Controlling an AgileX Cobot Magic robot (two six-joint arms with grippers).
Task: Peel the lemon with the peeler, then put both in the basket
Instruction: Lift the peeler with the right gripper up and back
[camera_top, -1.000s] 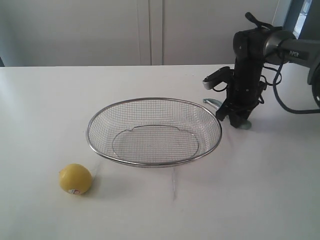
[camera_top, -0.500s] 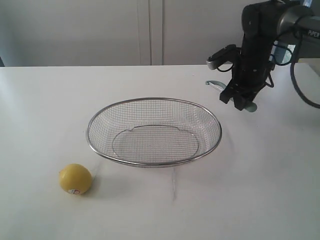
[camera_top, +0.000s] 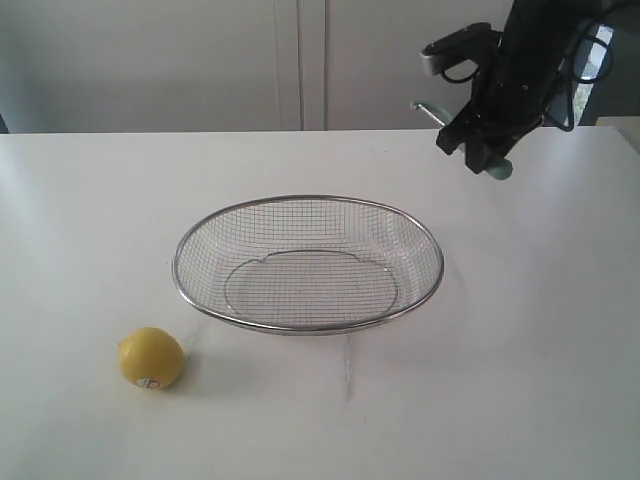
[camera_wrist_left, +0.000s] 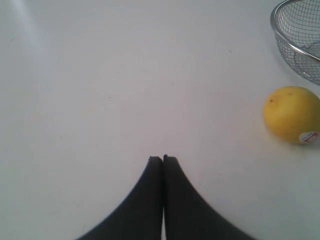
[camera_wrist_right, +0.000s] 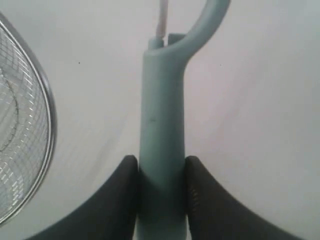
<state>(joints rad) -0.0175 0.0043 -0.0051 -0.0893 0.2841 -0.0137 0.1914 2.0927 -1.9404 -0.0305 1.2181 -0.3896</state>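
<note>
The yellow lemon with its red-and-white sticker lies on the white table, in front of the basket's left end; the left wrist view shows the lemon off to one side of my left gripper, which is shut and empty. The wire-mesh basket sits mid-table. My right gripper hangs in the air behind the basket's right end, shut on the peeler by its pale teal handle. The metal blade end sticks out toward the left.
The basket rim curves past one side of the held peeler in the right wrist view, and the basket rim also shows in a corner of the left wrist view. A pale wall stands behind the table.
My right gripper has risen from table level beside the basket, carrying the peeler up and slightly right. The lemon and basket have not moved.
</note>
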